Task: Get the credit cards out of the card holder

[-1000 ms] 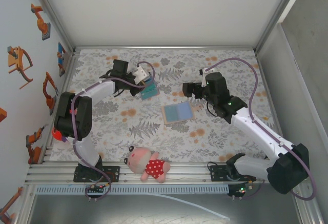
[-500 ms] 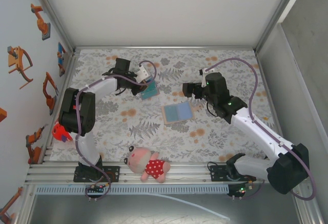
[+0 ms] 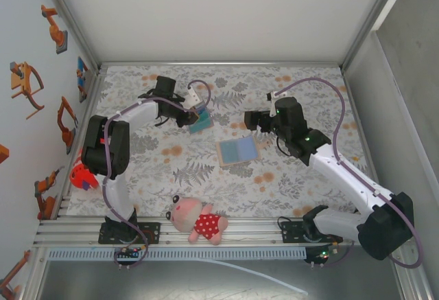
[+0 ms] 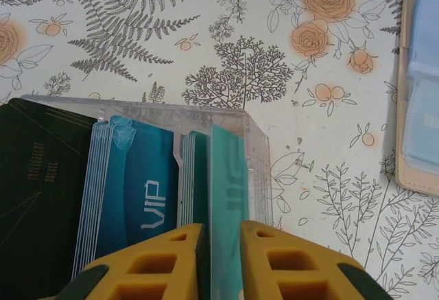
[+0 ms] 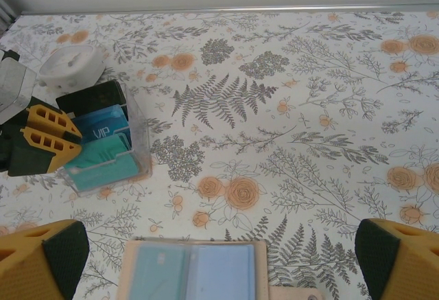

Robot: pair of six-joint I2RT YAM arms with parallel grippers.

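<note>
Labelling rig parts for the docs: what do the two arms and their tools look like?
Left arm and right arm: white links, black joints, purple cable looped along each. Left tool and right tool: yellow cut-out fingers, dark pads.

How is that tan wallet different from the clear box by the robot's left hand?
The card holder is tan with blue-grey inner faces; the clear box is see-through. The card holder lies open and flat; the clear box holds a row of cards. The left hand has a finger either side of a teal card in the clear box; nothing touches the card holder. Both rest on the table.
</note>
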